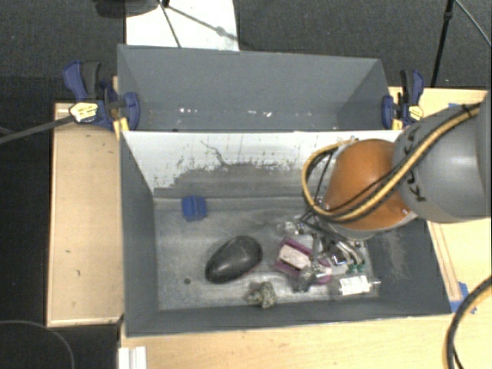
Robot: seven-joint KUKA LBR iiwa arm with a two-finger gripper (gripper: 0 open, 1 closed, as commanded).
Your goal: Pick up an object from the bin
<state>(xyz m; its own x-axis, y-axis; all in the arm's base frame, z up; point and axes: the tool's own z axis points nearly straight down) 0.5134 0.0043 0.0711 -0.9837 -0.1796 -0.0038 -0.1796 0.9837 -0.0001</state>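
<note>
My gripper (318, 258) is low in the right half of the bin, under the orange wrist cover. Right at its left side lies a small purple and white packet (292, 257), touching or partly under the gripper. A white tag-like piece (356, 285) lies just to its right, near the front wall. A dark grey oval stone (233, 258) rests on the bin floor further left. A small grey-green crumpled lump (261, 294) sits by the front wall, between the stone and the gripper.
A small blue block (194, 207) lies at the back left of the floor, against the sloped wall. The arm and its looped cables cover the bin's right rear corner.
</note>
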